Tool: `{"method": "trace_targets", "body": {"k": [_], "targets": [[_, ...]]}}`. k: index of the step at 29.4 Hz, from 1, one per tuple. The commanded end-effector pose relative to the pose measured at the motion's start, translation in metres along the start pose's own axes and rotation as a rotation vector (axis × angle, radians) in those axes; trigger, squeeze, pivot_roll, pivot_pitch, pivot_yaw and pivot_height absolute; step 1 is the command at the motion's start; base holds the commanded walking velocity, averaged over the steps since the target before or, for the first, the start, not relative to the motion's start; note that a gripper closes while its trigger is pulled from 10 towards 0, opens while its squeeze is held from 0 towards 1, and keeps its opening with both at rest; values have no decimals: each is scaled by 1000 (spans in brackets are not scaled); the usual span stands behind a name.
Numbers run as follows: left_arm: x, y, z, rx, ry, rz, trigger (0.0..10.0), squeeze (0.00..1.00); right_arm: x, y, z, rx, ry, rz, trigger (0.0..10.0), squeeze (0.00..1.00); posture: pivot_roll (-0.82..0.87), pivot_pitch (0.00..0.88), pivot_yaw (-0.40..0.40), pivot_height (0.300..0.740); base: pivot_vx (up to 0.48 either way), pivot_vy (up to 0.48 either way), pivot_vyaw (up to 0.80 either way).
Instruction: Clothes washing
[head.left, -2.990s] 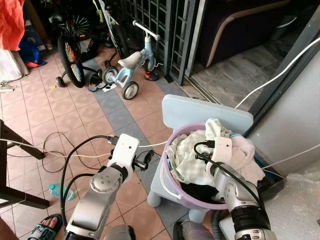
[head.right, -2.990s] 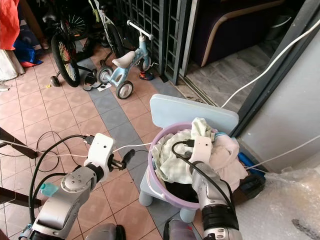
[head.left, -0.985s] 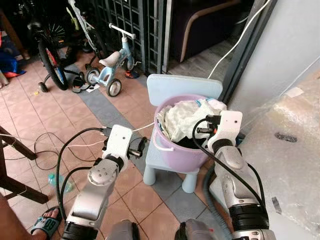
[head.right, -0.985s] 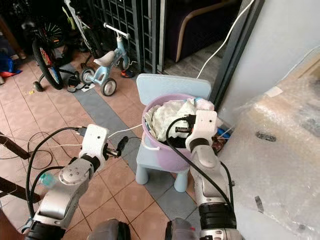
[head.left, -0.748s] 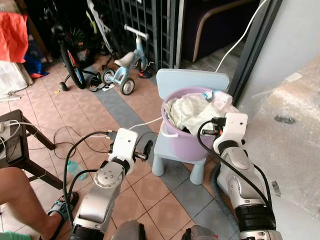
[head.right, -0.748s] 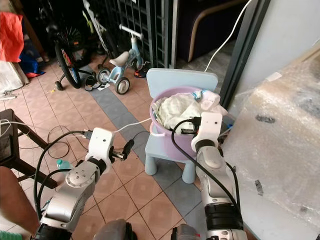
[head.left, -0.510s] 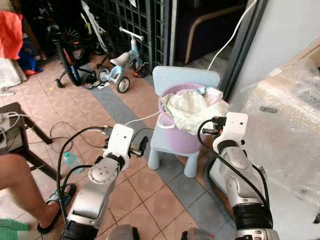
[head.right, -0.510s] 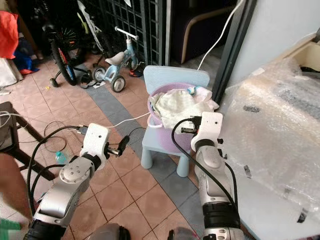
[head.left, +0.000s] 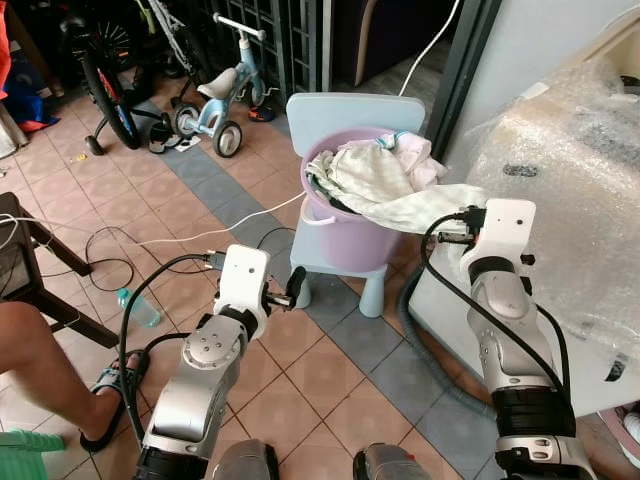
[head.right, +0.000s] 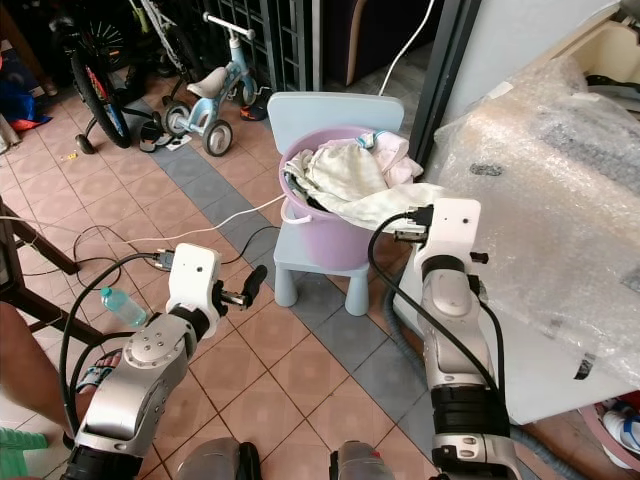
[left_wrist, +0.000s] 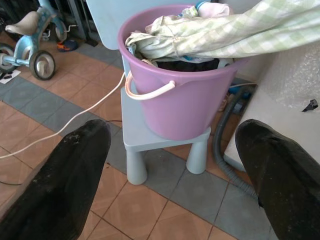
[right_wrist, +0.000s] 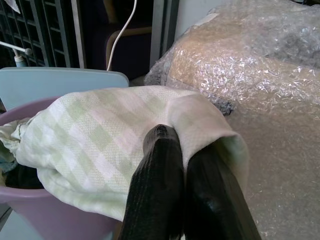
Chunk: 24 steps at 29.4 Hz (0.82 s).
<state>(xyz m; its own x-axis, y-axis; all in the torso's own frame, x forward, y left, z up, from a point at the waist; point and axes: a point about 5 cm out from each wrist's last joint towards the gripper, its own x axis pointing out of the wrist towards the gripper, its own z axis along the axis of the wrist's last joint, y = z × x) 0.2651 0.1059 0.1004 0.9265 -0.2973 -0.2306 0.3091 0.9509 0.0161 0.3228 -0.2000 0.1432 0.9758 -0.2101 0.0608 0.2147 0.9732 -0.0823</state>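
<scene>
A purple bucket (head.left: 345, 240) heaped with clothes stands on a small light-blue chair (head.left: 345, 105). My right gripper (right_wrist: 172, 137) is shut on one end of a green-and-white checked cloth (head.left: 420, 207). The cloth stretches from the heap out over the bucket's rim to the right, towards the bubble-wrapped machine (head.left: 570, 180). My left gripper (head.left: 293, 288) is open and holds nothing. It hovers high over the tiled floor, just left of the chair and pointing at the bucket.
A grey hose (head.left: 420, 350) curls on the floor between chair and machine. Cables (head.left: 110, 260) and a water bottle (head.left: 137, 306) lie on the left, beside a dark table (head.left: 25, 260). A person's leg (head.left: 40, 370) is at bottom left. A tricycle (head.left: 215, 95) and a bicycle (head.left: 95, 70) stand behind.
The camera has pulled back and shifted. My right gripper has moved right, away from the bucket, drawing the checked cloth out over the rim. The left gripper stays open.
</scene>
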Motion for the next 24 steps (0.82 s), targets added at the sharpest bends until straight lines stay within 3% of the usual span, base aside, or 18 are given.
{"method": "trace_targets", "body": {"k": [1, 4, 14, 19, 24], "targets": [[0, 5, 0, 8, 3, 9, 10000, 0, 0, 2, -6, -6, 19, 6, 10000, 0, -59, 80, 33, 740, 0, 0, -781], [3, 9, 3, 8, -5, 22, 10000, 0, -2, 13, -8, -11, 19, 45, 10000, 0, -56, 77, 31, 740, 0, 0, -740], [1, 9, 3, -23, -19, 11, 10000, 0, -2, 11, -8, -12, 2, 35, 10000, 0, -58, 60, 35, 740, 0, 0, -763], [6, 11, 6, -31, -23, 24, 10000, 0, 0, 23, -4, -46, -22, 131, 10000, 0, -62, 70, 36, 740, 0, 0, 0], [5, 15, 6, -61, -31, 47, 10000, 0, -7, 36, -5, -53, -36, 199, 10000, 0, -60, 66, 32, 740, 347, 0, 0]]}}
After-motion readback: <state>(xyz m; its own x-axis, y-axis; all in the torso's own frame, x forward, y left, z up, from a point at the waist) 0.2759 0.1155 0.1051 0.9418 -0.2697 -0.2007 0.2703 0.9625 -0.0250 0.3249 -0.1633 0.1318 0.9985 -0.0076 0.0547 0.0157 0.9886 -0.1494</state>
